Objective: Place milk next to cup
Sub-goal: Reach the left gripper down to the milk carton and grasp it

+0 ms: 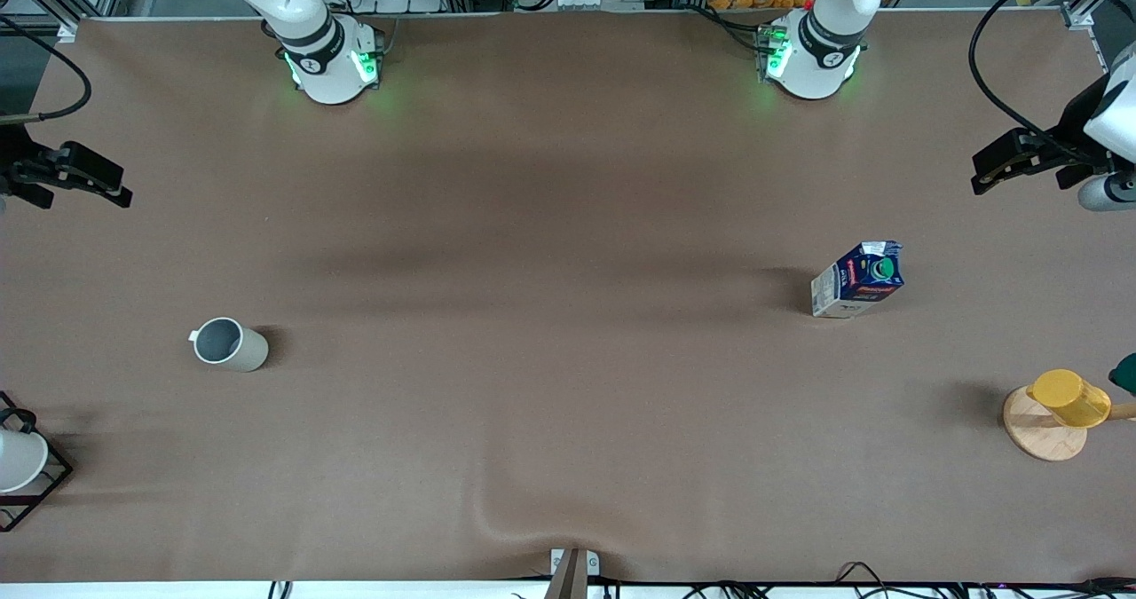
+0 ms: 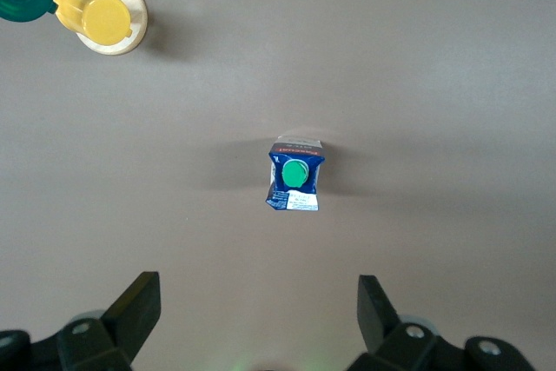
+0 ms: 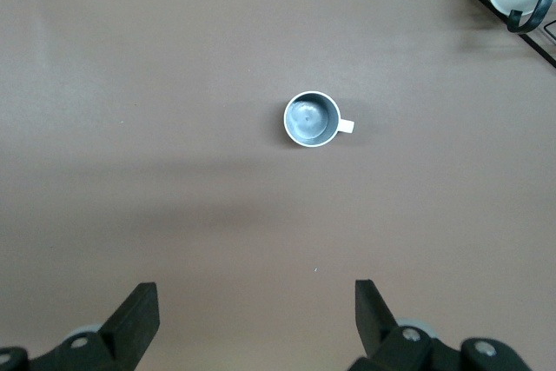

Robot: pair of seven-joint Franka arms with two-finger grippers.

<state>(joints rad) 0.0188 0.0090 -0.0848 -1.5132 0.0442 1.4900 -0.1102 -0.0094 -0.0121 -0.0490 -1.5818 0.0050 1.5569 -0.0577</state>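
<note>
The milk, a dark blue carton with a green cap, stands upright on the brown table toward the left arm's end. It also shows in the left wrist view. The cup, a pale grey-white mug with a small handle, stands toward the right arm's end and shows in the right wrist view. My left gripper hangs open and empty, high over the table's left-arm end. My right gripper hangs open and empty, high over the right-arm end. Milk and cup stand far apart.
A yellow cup on a wooden disc and a dark green object sit at the left arm's end, nearer the front camera than the milk. A white object in a black wire frame sits at the right arm's end. The cloth wrinkles near the front edge.
</note>
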